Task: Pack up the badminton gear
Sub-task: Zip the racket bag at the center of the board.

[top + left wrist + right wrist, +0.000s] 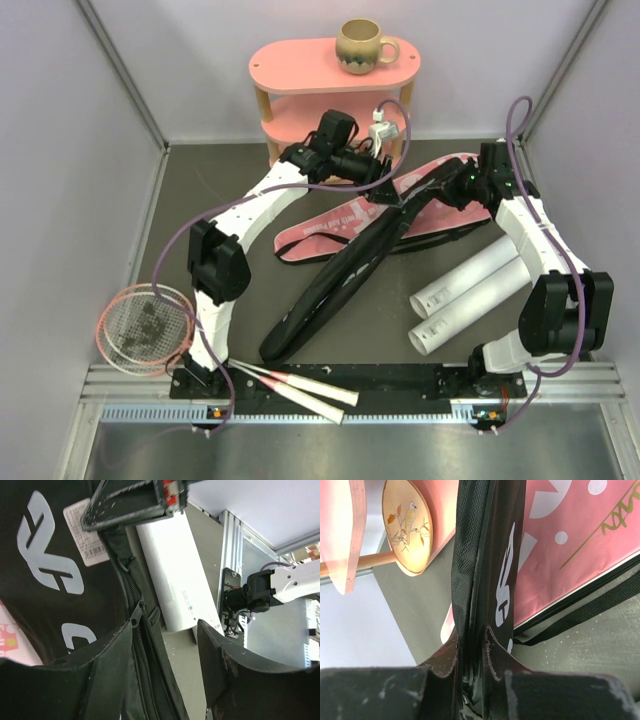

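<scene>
Right jaws pinch the black bag (330, 285), which lies across the pink bag (320, 228).

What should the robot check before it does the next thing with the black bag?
1. Right gripper pinching the black bag edge: ok, shut on it.
2. Left gripper ready to grab: ok, open.
3. Zipper between the left fingers: ok, it runs through the gap.
4. Bag open enough for a racket: cannot tell.
5. Rackets packed: not ok, outside any bag.
6. Tubes packed: not ok, lying beside the bag.
</scene>
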`<state>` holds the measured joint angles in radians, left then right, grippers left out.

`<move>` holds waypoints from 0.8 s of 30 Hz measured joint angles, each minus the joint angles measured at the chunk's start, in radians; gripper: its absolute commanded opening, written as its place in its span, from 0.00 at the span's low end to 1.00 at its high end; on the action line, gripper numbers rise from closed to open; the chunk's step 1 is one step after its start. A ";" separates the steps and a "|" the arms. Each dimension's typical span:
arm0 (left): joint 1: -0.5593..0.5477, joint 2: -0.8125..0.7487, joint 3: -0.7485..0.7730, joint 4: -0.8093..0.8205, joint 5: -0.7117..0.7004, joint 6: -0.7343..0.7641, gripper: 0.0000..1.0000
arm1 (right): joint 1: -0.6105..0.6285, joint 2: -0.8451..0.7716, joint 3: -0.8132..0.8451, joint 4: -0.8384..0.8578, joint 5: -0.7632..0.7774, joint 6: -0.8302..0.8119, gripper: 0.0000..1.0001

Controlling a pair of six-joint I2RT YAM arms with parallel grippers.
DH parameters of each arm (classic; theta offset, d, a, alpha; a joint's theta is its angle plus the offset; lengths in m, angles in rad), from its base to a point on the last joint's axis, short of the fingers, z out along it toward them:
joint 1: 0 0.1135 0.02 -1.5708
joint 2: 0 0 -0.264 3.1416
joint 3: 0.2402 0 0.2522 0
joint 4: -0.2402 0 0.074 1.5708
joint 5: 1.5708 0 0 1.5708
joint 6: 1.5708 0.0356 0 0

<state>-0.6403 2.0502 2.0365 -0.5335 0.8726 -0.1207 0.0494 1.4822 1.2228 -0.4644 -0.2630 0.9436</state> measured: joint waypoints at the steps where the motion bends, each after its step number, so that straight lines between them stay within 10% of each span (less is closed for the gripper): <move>1: 0.006 0.015 0.000 -0.009 0.016 0.000 0.57 | 0.000 -0.001 0.000 0.000 0.000 0.000 0.00; 24: 0.016 0.045 -0.162 0.193 0.025 -0.114 0.55 | 0.000 -0.004 -0.006 0.012 -0.012 -0.006 0.00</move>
<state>-0.6247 2.0953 1.8748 -0.3408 0.8974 -0.2348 0.0494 1.4780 1.2171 -0.4522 -0.2752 0.9379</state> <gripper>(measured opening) 0.565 0.079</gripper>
